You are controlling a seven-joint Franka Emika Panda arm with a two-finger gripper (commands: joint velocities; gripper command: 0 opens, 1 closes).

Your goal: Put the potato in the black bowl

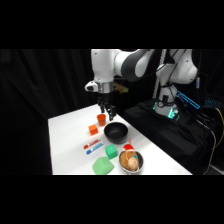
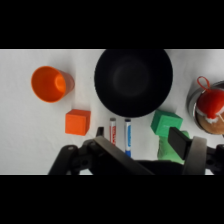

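Note:
The tan potato (image 1: 131, 161) lies inside the shiny metal bowl (image 1: 139, 167) at the table's near end. Behind it, toward the middle of the table, stands the black bowl (image 1: 116, 132), with nothing in it. In the wrist view the black bowl (image 2: 133, 81) fills the top centre. The metal bowl (image 2: 192, 102) is cut off by the right edge there. My gripper (image 1: 107, 112) hangs above the table just behind the black bowl, beside an orange cup. Its fingers (image 2: 180, 142) stand apart and open, holding nothing.
An orange cup (image 1: 101, 119) and an orange block (image 1: 93, 130) sit left of the black bowl. Two markers (image 1: 92, 146), a green block (image 1: 111, 151) and a green lid-like piece (image 1: 102, 166) lie nearer. A small red item (image 1: 128, 147) touches the metal bowl.

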